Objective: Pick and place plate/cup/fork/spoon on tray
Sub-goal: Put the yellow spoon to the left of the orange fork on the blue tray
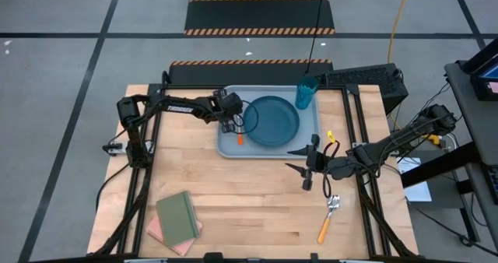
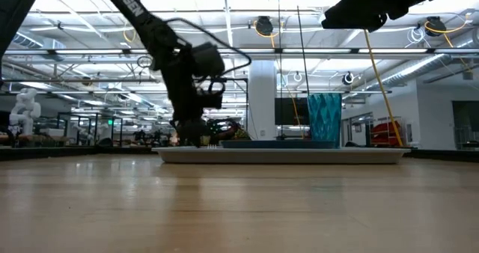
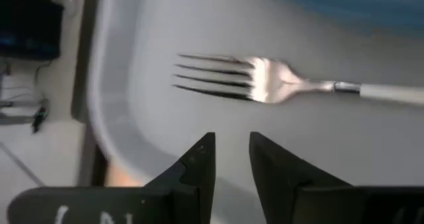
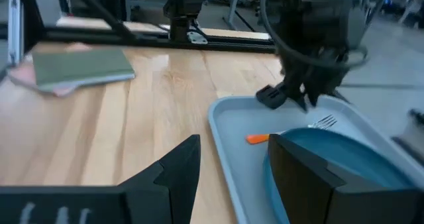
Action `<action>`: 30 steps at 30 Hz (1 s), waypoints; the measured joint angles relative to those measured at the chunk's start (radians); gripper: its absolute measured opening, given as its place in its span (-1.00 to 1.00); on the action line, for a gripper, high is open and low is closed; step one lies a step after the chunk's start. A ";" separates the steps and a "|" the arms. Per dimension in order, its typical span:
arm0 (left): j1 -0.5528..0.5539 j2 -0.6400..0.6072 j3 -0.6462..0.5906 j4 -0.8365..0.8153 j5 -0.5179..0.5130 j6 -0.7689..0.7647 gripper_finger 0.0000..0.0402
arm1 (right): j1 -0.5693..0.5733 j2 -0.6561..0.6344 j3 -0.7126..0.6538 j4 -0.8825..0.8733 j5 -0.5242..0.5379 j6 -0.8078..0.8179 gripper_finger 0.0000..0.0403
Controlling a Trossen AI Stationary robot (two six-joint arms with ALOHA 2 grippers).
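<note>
The grey-blue tray [image 1: 227, 148] lies at the table's far middle. The teal-blue plate [image 1: 271, 120] lies on it, and the teal cup [image 1: 306, 94] stands upright at its far right corner. The fork [image 3: 265, 81] lies flat on the tray's left part beside the plate, its orange handle [image 1: 240, 139] toward the near edge. My left gripper [image 3: 232, 159] hovers just above the fork's tines, its fingers a little apart and empty. The spoon [image 1: 327, 217] lies on the table near the right. My right gripper [image 4: 232, 164] is part open and empty, above the table by the tray's near right corner.
A green notebook [image 1: 177, 215] lies on a pink one at the table's near left. A small yellow tag is attached to my right arm's cable. Bare wood lies between the tray and the table's near edge.
</note>
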 joint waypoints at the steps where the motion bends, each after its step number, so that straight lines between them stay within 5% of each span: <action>1: -0.008 -0.011 0.019 -0.028 -0.007 -0.019 -0.52 | 0.000 0.000 0.000 0.001 0.005 0.036 -0.15; 9: -0.108 -0.156 0.060 -0.115 0.000 -0.118 -0.52 | 0.025 0.002 0.000 -0.160 0.041 0.568 -0.15; 17: -0.213 -0.240 0.057 -0.111 0.028 -0.132 -0.52 | 0.134 0.060 -0.001 -0.412 -0.220 1.180 -0.15; 30: -0.313 -0.241 0.057 -0.119 0.099 -0.194 -0.52 | 0.348 0.230 0.042 -0.504 -0.529 1.688 -0.15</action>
